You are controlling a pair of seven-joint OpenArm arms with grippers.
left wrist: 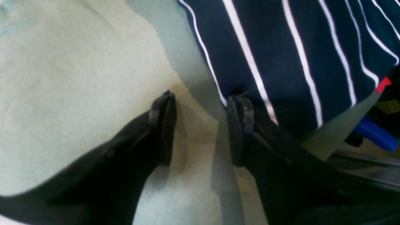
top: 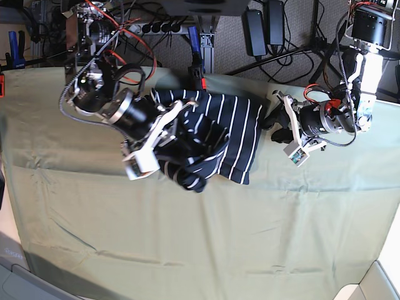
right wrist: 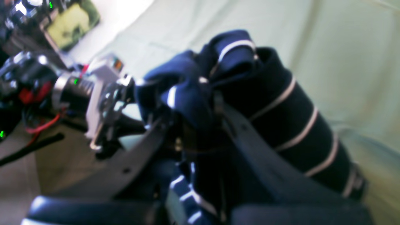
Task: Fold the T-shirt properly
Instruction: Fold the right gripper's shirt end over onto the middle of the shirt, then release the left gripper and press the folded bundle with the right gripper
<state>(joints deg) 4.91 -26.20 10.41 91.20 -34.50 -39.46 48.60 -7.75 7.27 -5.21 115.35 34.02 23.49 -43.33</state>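
Note:
The T-shirt [top: 232, 128], dark navy with thin white stripes, lies partly folded near the far middle of the table. Its lower left part is bunched and lifted. My right gripper [top: 182, 150] is shut on that bunch; in the right wrist view the striped fabric [right wrist: 281, 118] bulges up between and over the fingers [right wrist: 150, 147]. My left gripper [left wrist: 200, 125] stands open just off the shirt's right edge [left wrist: 281, 47], low over the cloth. One of its fingers [left wrist: 239, 128] is right at the hem, and nothing lies between the jaws. In the base view this left gripper [top: 277, 127] sits beside the shirt.
A pale green cloth [top: 187, 237] covers the whole table. Cables, power bricks and a blue-handled clamp [top: 194, 39] crowd the far edge behind the shirt. The blue handle [left wrist: 375, 134] also shows beside my left gripper. Another clamp [top: 12, 45] sits at the far left corner.

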